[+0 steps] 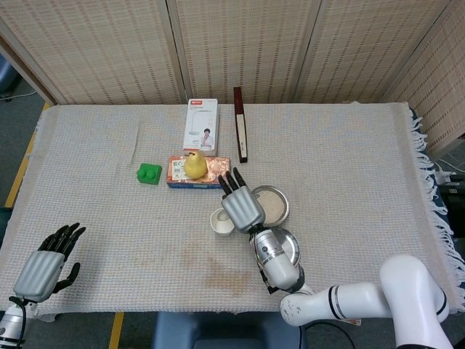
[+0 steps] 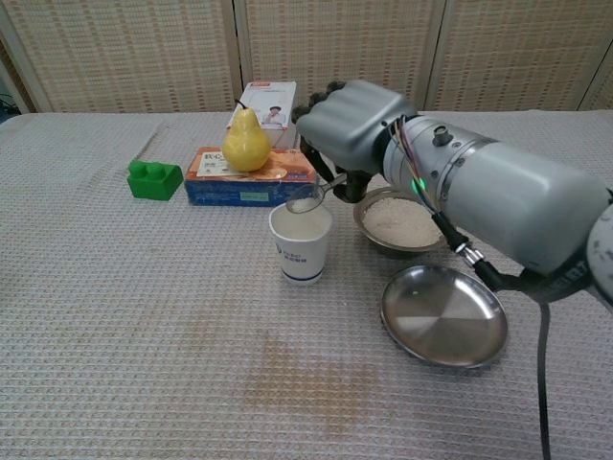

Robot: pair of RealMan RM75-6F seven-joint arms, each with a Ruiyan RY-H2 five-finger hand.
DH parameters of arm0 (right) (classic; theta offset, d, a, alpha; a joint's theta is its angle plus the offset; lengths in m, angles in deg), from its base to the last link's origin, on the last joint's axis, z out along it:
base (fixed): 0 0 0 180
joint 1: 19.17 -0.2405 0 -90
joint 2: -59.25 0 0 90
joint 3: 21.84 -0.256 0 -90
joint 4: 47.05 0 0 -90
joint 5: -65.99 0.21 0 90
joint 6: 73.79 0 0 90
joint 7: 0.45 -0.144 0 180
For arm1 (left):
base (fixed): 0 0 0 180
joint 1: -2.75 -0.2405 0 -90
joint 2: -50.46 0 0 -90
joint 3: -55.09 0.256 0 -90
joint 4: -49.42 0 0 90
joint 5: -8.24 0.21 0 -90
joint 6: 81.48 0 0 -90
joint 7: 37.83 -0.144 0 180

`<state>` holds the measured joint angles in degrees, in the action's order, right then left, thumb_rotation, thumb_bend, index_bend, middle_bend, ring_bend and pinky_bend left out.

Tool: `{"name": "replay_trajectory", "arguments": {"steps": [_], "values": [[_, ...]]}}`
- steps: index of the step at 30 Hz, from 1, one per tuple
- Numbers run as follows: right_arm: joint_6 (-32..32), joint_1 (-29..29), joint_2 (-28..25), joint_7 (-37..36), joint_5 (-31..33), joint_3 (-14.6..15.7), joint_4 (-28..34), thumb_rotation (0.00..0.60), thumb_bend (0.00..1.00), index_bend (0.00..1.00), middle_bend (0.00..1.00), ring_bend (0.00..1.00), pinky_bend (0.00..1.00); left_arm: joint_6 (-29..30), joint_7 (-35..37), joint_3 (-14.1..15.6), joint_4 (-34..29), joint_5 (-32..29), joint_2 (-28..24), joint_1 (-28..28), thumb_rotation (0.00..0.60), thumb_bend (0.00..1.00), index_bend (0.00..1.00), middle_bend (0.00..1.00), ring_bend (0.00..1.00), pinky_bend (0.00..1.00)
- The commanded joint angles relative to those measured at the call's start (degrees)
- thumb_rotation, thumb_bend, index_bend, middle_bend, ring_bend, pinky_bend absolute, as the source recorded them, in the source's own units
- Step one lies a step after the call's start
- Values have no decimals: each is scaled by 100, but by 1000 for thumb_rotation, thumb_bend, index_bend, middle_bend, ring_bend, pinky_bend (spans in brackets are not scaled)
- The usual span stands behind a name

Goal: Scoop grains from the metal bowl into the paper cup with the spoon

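Step in hand: tipping. Right hand [image 2: 350, 125], frame centre, grips spoon [image 2: 308, 200] tilted over paper cup [image 2: 301, 241]. Next: empty grains, return to metal bowl [image 2: 402, 221]. Left hand [image 1: 45, 262], lower left, released, idle.

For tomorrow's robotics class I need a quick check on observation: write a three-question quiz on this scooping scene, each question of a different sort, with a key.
1. True or false: the spoon is over the paper cup.
2. Which hand holds the spoon? A) left hand B) right hand
3. Fill in: the pear rests on a ____.

Key
1. True; its bowl hangs at the cup's rim.
2. B; the left hand is idle at the table's near corner.
3. Box: the flat orange box.
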<state>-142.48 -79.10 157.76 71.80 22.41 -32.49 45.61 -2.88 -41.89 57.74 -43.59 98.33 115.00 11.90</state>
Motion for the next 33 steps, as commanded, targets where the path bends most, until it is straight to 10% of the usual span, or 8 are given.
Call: {"name": "replay_trajectory", "arguments": {"steps": [1, 33], "values": [[-278, -224, 110, 697, 176, 138, 147, 600, 383, 695, 68, 0, 0, -21, 38, 8, 7, 17, -5, 12, 600, 500, 0, 0, 0, 163], [-1240, -1072, 659, 3689, 417, 853, 61, 600, 385, 691, 68, 0, 0, 19, 135, 45, 38, 133, -29, 8, 600, 500, 0, 0, 0, 168]]}}
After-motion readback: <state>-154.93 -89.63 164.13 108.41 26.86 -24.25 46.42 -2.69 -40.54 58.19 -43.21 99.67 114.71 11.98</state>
